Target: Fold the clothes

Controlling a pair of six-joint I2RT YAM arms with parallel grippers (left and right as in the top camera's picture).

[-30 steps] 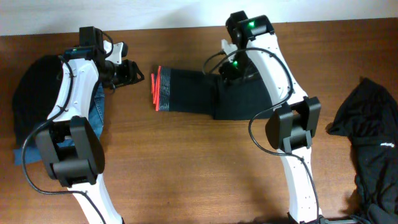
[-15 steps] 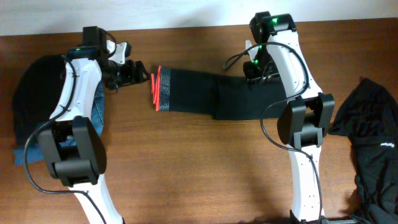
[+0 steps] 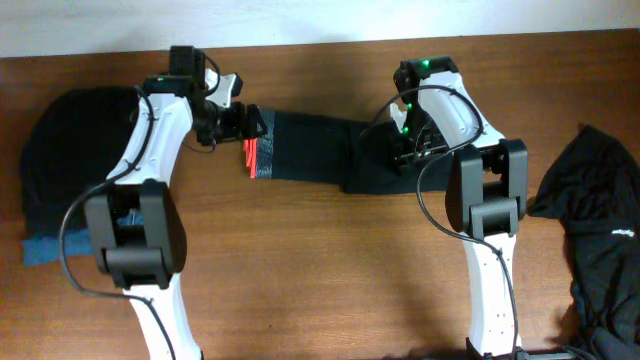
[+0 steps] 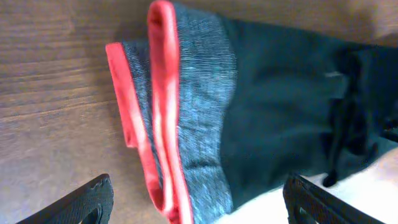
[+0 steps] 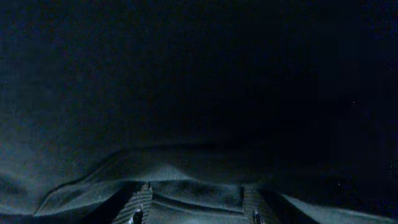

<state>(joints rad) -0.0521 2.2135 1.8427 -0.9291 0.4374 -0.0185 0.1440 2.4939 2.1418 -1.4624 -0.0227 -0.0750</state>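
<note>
Brown wooden table [image 3: 300, 290], with black leggings [image 3: 310, 155] stretched left to right across its far middle. At the coral-edged waistband [image 4: 186, 112] end, left gripper [image 3: 246, 122] spread wide, just beside it. Further right, right gripper [image 3: 405, 150] down on the leg end; pinching or not, impossible to tell.

Bare table [image 3: 310, 270] lies open before the leggings [image 3: 300, 155] spanning the middle; 2 obstacles (both black cloth) block the ends: left heap [image 3: 60, 150], right garment [image 3: 600, 230].
</note>
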